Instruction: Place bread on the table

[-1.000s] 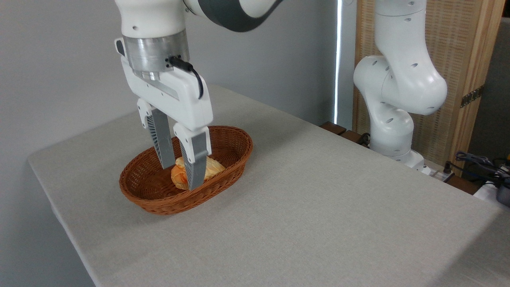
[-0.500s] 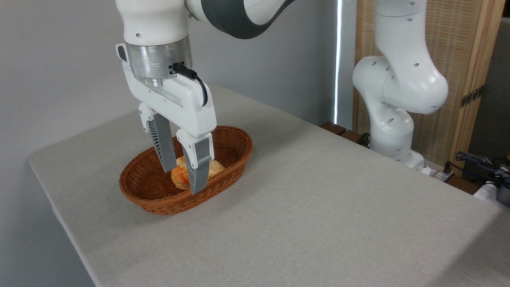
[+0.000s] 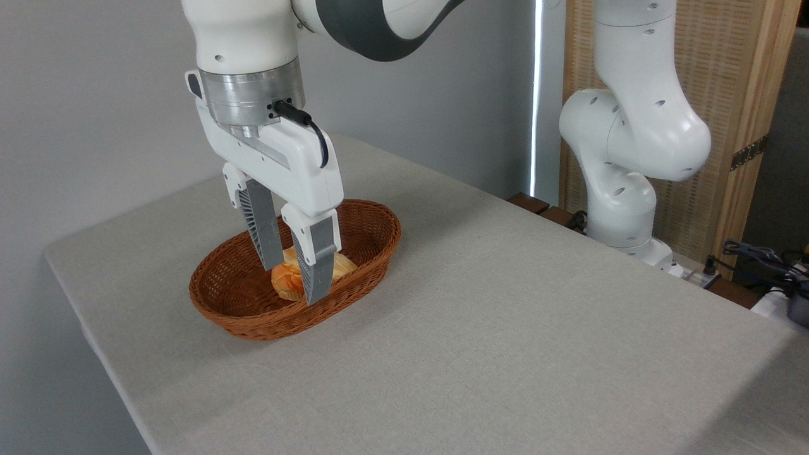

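you will find no brand, label or readable writing anywhere here.

largest first: the table [image 3: 480, 328] fills most of your view, a plain grey-beige cloth surface with a rounded corner at the left. behind it on the right you see the white arm [image 3: 632, 139], its base just past the far edge, with a slatted wooden screen [image 3: 714, 76] behind it and a tangle of cables [image 3: 765, 259] at the far right. the arm's upper links cross the top of your view and come down at the left into a silver wrist ring and a white gripper body with a black cable plugged into it.

the basket [image 3: 253, 316] sits on the left part of the table, a brown oval of woven wicker, well apart from the table's edges.

the gripper [image 3: 296, 283] points down over the basket, tilted a little. its two grey ribbed fingers [image 3: 262, 230] are spread apart at the bread, one further back and one nearer the front, with a gap between them about as wide as the loaf. you cannot tell from this view whether the pads touch the bread or not.

the bread [image 3: 287, 282] is inside the basket, near its middle, not on the table. you see a golden-orange rounded end left of the front finger and a paler, yellowish part [image 3: 343, 264] to the right of it. the front finger hides its middle, so the ridging on top is not clear to you.
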`<state>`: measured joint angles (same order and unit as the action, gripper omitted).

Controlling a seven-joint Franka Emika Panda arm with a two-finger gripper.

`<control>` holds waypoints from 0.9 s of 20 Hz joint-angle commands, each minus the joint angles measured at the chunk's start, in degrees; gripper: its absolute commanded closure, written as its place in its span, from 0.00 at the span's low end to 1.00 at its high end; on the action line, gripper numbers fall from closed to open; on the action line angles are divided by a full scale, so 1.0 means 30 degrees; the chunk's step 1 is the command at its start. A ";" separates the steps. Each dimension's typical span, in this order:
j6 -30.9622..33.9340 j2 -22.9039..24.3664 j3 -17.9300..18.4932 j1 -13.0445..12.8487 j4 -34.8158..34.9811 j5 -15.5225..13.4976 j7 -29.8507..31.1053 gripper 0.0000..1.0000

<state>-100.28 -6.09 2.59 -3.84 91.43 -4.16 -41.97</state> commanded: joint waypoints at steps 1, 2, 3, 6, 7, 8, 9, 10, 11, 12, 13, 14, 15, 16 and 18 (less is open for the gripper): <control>0.0291 0.0182 -0.0305 -0.0039 0.0285 -0.0197 -0.0133 0.00; 0.0291 0.0212 -0.0654 -0.0069 0.0431 -0.0197 0.0013 0.00; 0.0262 0.0241 -0.0919 -0.0069 0.0636 -0.0197 0.0072 0.00; 0.0203 0.0270 -0.1564 -0.0069 0.1046 -0.0226 0.0247 0.00; 0.0203 0.0300 -0.1827 -0.0069 0.1135 -0.0284 0.0365 0.00; 0.0203 0.0300 -0.2033 -0.0069 0.1136 -0.0314 0.0656 0.00; 0.0203 0.0300 -0.2296 -0.0069 0.1136 -0.0372 0.1123 0.00; 0.0145 0.0271 -0.2559 -0.0069 0.1136 -0.0634 0.1562 0.00; 0.0086 0.0271 -0.2678 -0.0069 0.1136 -0.0868 0.1799 0.00; 0.0115 0.0242 -0.2708 -0.0069 0.1136 -0.1103 0.1830 0.00; 0.0115 0.0241 -0.3028 -0.0069 0.1165 -0.1163 0.1831 0.00; 0.0115 0.0212 -0.3350 -0.0069 0.1281 -0.1164 0.1831 0.00; 0.0115 0.0212 -0.3411 -0.0069 0.1514 -0.1135 0.1831 0.00; 0.0144 0.0241 -0.3557 -0.0069 0.1749 -0.0960 0.1802 0.00; 0.0173 0.0242 -0.3616 -0.0069 0.1897 -0.0930 0.1656 0.00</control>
<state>-99.98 -6.11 -7.90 -4.18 95.55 -6.84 -37.17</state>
